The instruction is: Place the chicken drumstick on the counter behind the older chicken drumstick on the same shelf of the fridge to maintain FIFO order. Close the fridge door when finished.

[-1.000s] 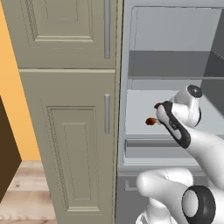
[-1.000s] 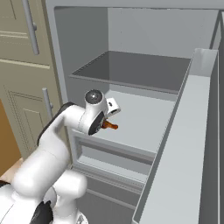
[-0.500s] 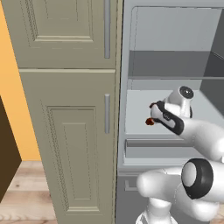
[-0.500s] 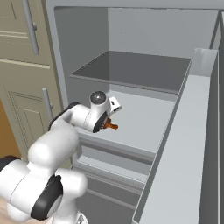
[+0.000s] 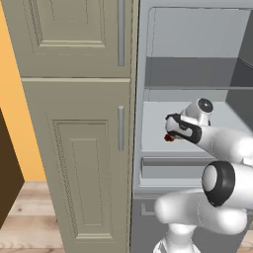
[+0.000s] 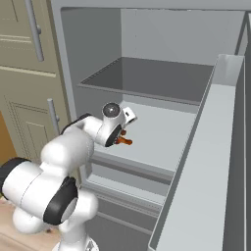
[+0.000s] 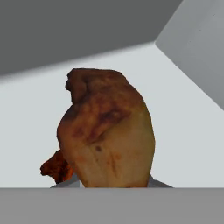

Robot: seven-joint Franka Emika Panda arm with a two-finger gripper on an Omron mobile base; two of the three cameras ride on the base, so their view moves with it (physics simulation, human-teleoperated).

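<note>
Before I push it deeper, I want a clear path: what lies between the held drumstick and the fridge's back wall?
In the hand view, bare pale shelf runs from the drumstick to the back wall; nothing shows between.

Pale fridge shelf (image 6: pixel 162 137), wide & flat; can't tell what's resting on it.

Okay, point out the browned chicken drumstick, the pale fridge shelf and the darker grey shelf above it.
Browned chicken drumstick (image 7: pixel 107 131): hand view, on the meaty middle.
Pale grey-white fridge shelf (image 6: pixel 162 135): right base view, on its bare top.
Darker grey shelf panel (image 6: pixel 157 78): right base view, on its flat top.
</note>
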